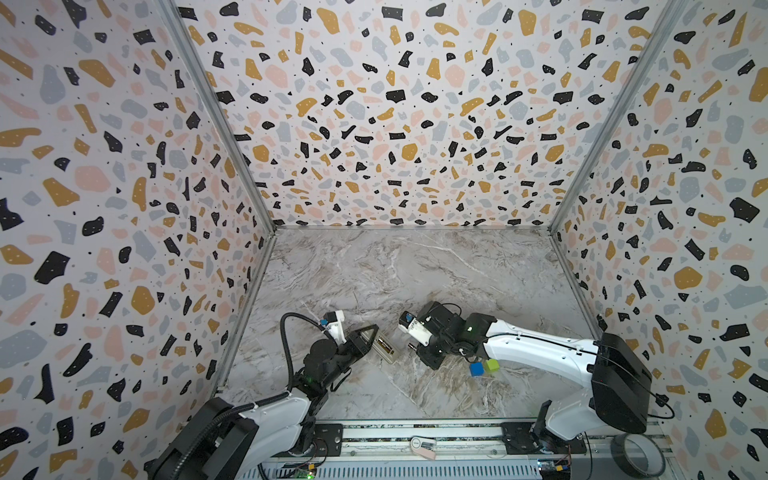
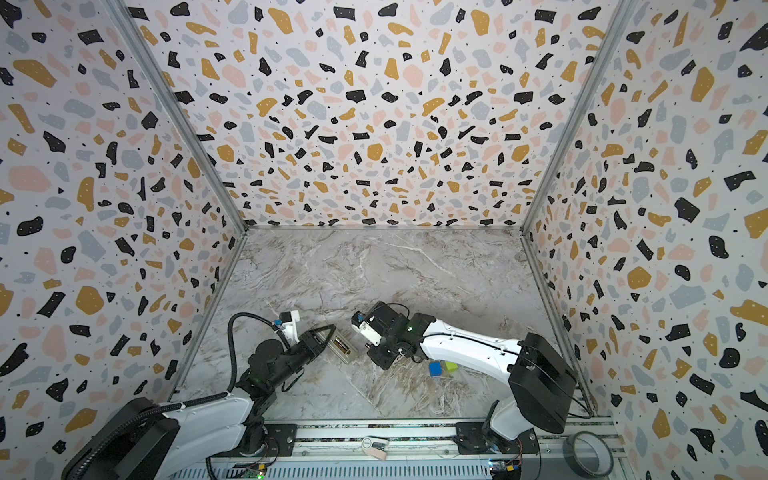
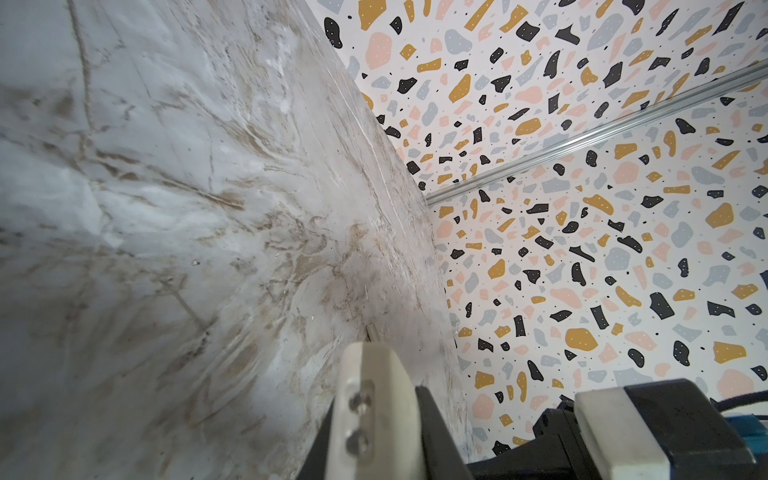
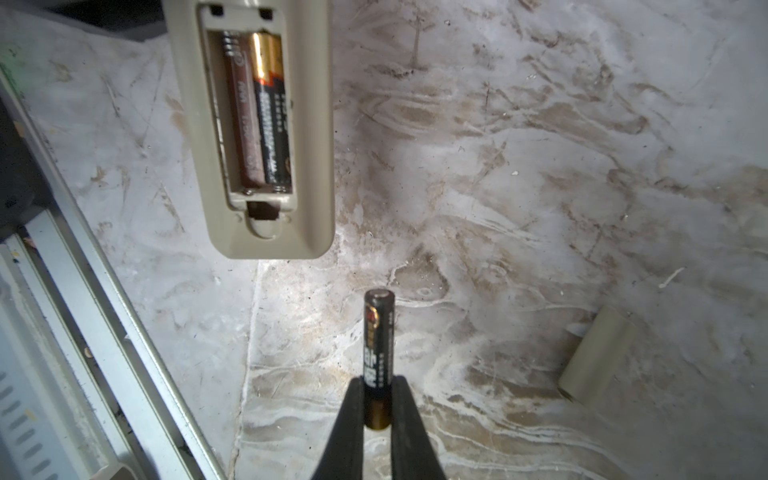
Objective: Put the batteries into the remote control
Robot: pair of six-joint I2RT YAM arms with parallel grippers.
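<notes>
The remote control (image 4: 316,166) lies back-up with its recess open, cream-white in both top views (image 1: 384,351) (image 2: 343,348). One battery (image 4: 270,108), black with a gold end, sits in the recess. The slot beside it shows a spring and brown lining. My left gripper (image 1: 372,333) (image 2: 329,332) is shut on the remote's far end, one jaw above and one below. In the left wrist view the cream remote (image 3: 374,399) fills the gap between its black jaws. My right gripper (image 4: 378,399) (image 1: 412,345) is shut on the second battery (image 4: 378,345), which points at the remote from a short gap away.
A cream battery cover (image 4: 598,353) lies on the marble near the right gripper. A blue cube (image 1: 477,368) and a green cube (image 1: 492,365) sit under the right arm. A metal rail (image 1: 415,436) and a tape roll (image 1: 638,455) are at the front edge. Patterned walls enclose three sides.
</notes>
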